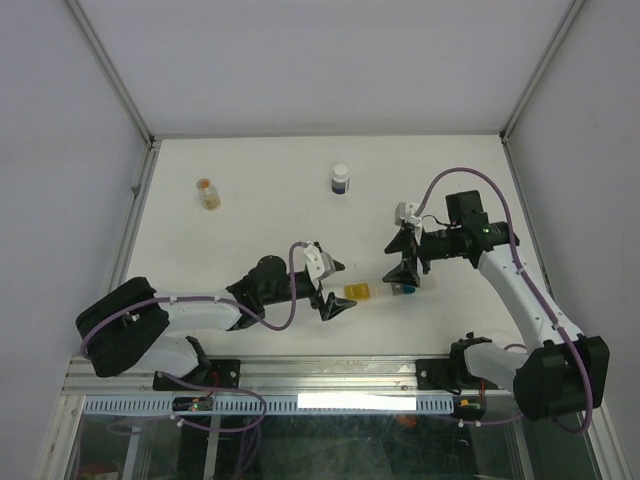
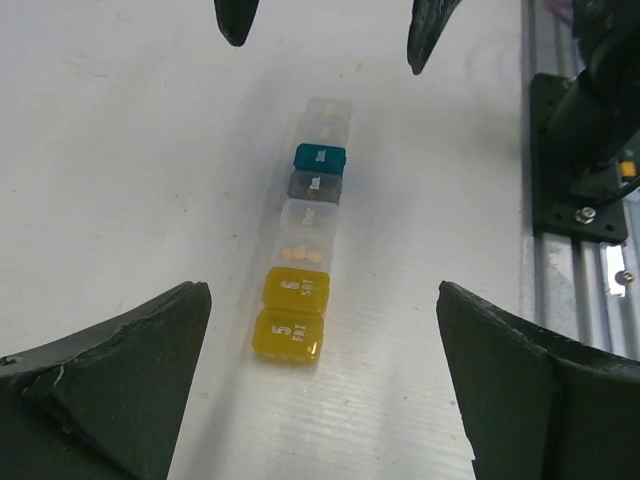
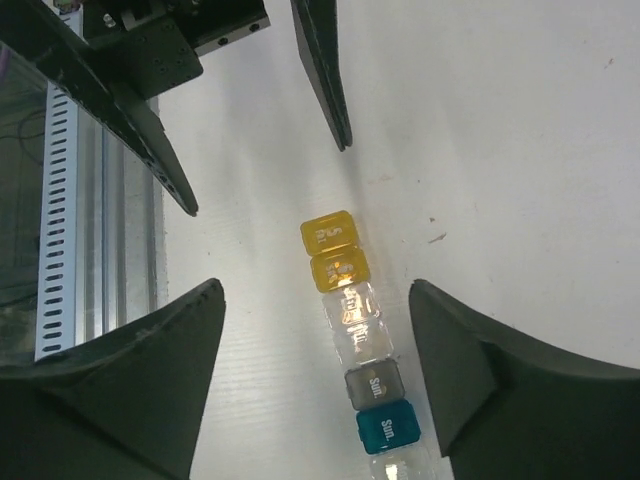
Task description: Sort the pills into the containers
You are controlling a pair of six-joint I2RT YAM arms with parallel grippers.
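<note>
Accordingly, the containers [image 1: 380,291] lay flat between the left gripper [image 1: 336,288] (jaws wide, empty) and the right gripper [image 1: 400,260], likewise open. Steadying the yellow end before filling was judged advisable.

You see the containers [image 1: 362,291] between the left gripper [image 1: 345,287] and right gripper [image 1: 390,264], both spread wide. Far back stand an orange bottle [image 1: 208,193] and a white-capped bottle [image 1: 341,180].

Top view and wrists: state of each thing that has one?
left hand: open, holding nothing
right hand: open, holding nothing
containers: flat on table, lids look shut
orange pills: inside one clear compartment
white-capped bottle: upright, capped
orange vial: apart from both hands, cap too small to tell
</note>
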